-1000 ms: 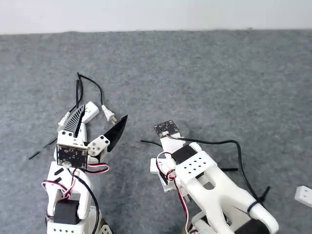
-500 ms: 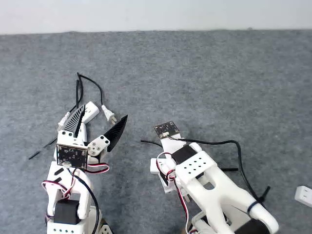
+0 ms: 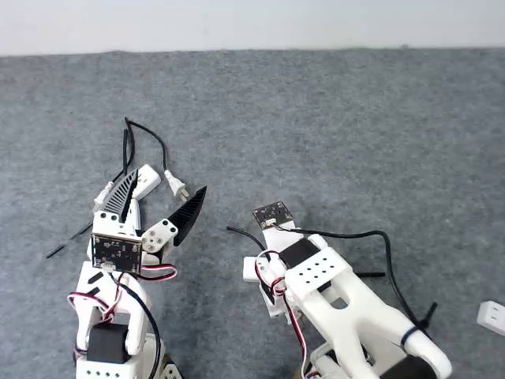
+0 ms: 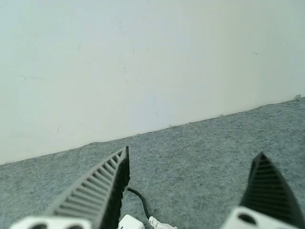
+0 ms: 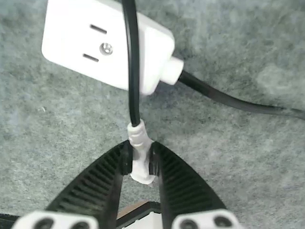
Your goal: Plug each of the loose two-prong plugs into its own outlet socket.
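My right gripper [image 5: 140,149] is shut on a white two-prong plug [image 5: 139,162]. The plug's black cord [image 5: 131,71] runs across a white outlet socket [image 5: 105,47] lying flat just beyond the fingertips. In the high view the right arm [image 3: 316,276] covers that gripper. My left gripper [image 3: 169,183] stands open over a second white plug [image 3: 175,188], whose black cord [image 3: 150,136] loops away behind it. Another white socket [image 3: 146,180] lies beside its left finger [image 3: 122,193]. In the left wrist view the plug [image 4: 159,223] and socket [image 4: 131,222] peek between the fingers.
A further white socket [image 3: 492,316] lies at the right edge of the grey carpet [image 3: 331,126]. The thick black cable [image 5: 228,98] of the socket by the held plug trails off sideways. A black cord [image 3: 387,253] curves beside the right arm. A pale wall [image 4: 152,62] bounds the far side.
The right arm's wrist has shifted slightly toward the arm's base and to the right. The left arm has not moved.
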Motion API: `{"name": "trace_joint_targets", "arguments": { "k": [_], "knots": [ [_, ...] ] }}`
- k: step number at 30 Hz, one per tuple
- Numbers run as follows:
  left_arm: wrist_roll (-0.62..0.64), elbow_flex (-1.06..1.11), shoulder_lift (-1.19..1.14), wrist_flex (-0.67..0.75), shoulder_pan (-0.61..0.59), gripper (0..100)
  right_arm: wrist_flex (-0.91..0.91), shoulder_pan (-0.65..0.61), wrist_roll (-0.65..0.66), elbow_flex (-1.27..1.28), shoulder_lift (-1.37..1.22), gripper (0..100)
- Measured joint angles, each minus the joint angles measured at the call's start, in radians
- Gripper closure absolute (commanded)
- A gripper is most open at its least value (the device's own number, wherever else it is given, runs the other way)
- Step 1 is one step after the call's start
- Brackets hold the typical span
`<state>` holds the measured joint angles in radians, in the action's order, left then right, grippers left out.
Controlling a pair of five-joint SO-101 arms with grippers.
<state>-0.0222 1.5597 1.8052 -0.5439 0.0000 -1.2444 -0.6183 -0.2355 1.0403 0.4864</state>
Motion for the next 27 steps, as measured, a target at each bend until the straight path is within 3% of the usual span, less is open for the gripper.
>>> {"name": "trace_joint_targets", "arguments": {
  "k": [19,27],
  "knots": [
    [0.0,0.0,0.0,0.0,0.0,62,0.0,0.003,0.0,0.0,0.0,98.0],
    [0.0,-0.037,0.0,-0.04,0.0,62,-0.002,0.052,0.002,0.006,-0.002,73.6]
  ]
}}
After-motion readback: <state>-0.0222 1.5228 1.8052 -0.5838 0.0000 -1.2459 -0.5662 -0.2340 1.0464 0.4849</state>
